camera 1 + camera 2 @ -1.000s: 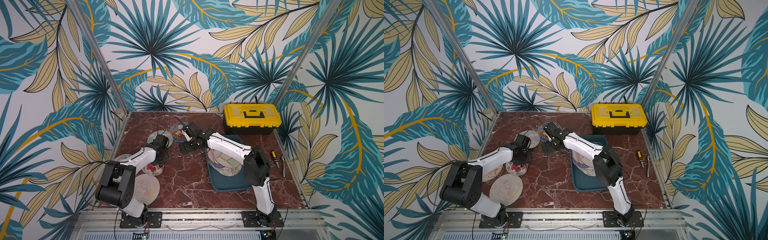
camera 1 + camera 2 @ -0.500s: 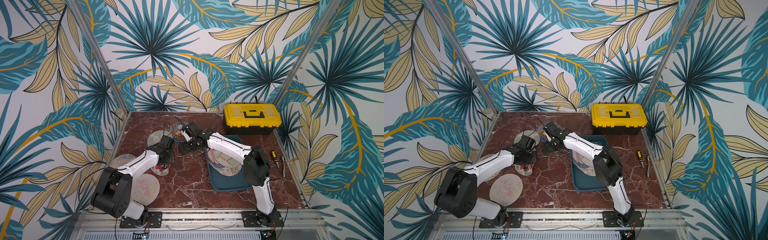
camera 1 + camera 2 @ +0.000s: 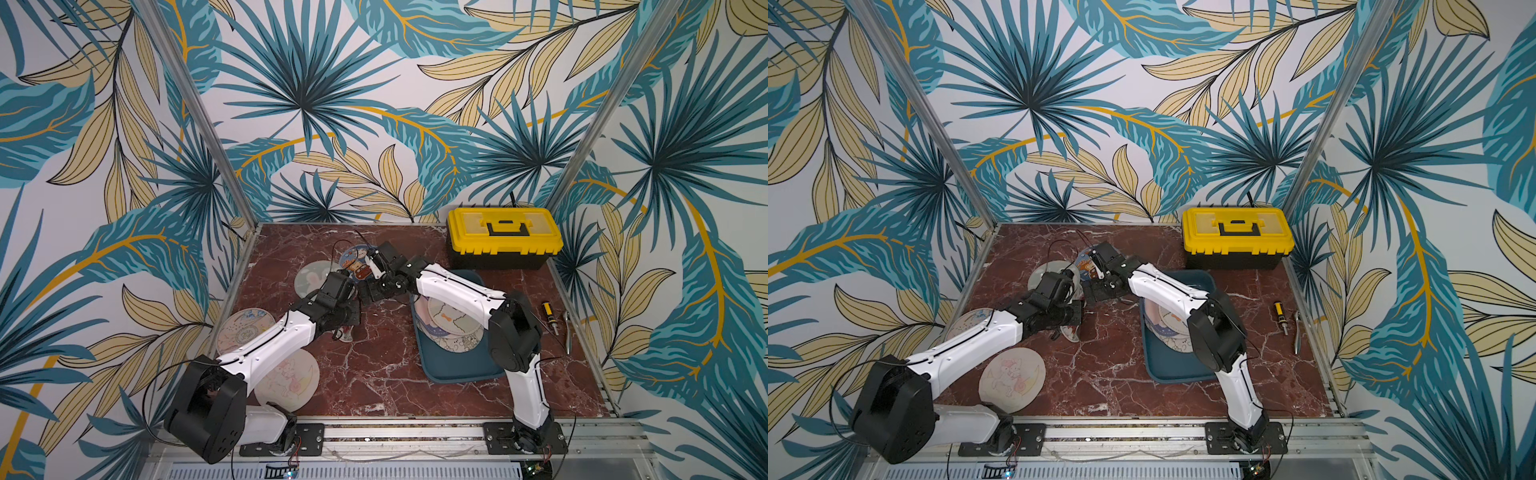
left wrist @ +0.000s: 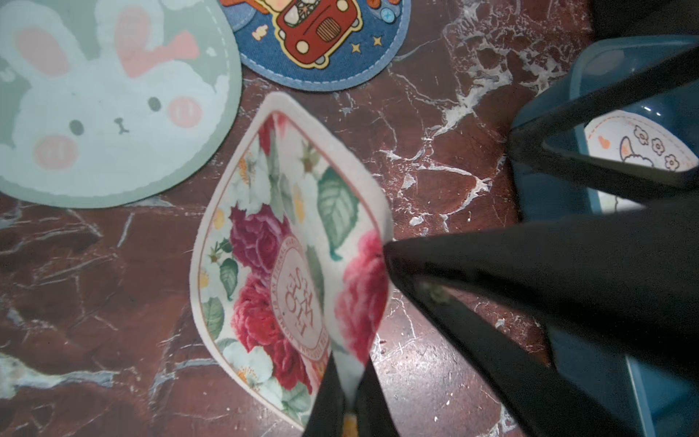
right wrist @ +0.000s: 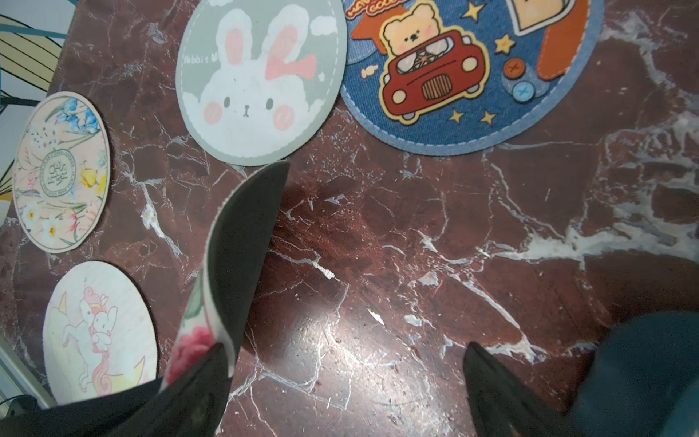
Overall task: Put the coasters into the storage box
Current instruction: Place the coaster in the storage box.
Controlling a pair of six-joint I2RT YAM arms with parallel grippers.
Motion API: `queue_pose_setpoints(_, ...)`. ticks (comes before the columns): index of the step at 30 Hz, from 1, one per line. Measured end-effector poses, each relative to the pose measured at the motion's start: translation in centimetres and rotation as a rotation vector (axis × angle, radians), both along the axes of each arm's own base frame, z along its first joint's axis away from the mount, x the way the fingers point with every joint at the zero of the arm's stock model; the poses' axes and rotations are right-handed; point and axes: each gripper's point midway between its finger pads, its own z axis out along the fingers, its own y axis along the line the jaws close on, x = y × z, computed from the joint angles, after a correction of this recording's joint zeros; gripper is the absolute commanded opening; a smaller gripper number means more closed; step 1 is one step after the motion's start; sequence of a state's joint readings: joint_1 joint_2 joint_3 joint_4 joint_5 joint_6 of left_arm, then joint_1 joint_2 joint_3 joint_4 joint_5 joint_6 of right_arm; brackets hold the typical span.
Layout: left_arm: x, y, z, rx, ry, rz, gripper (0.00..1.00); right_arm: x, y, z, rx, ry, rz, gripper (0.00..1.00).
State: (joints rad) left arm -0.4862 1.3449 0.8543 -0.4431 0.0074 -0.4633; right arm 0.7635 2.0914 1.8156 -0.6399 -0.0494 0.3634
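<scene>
Both hands hover over the bench: left hand clamped on the curled floral coaster, right hand spread wide, one finger just beside it.

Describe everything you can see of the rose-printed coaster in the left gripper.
The rose coaster is a thin, soft round disc: red and white roses, green leaves, a round central emblem, cream rim, black underside. The left gripper pinches one edge in its jaws, so it hangs curled over the marble table. The open right gripper has one fingertip at its other edge.
</scene>
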Motion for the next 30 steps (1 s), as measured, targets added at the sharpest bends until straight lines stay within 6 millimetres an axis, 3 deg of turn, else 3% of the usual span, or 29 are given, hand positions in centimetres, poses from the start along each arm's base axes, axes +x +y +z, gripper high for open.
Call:
queue_pose_setpoints(10,0.3,-2.3,0.9,-0.049,-0.058,-0.08,0.0,0.6,-0.7,3.7,0.073,-0.058,-0.051,0.86)
queue_pose_setpoints(16,0.8,-3.6,2.0,-0.085,-0.109,-0.109,0.0,1.1,-1.3,3.9,0.084,-0.051,-0.084,0.76)
queue_pose_setpoints(21,0.8,-4.5,2.5,-0.093,-0.138,-0.143,0.0,1.0,-1.4,3.6,0.086,-0.039,-0.095,0.58)
queue_pose_setpoints(30,0.8,-5.7,3.3,-0.103,-0.169,-0.19,0.0,0.7,-0.9,3.7,0.112,-0.02,-0.079,0.03)
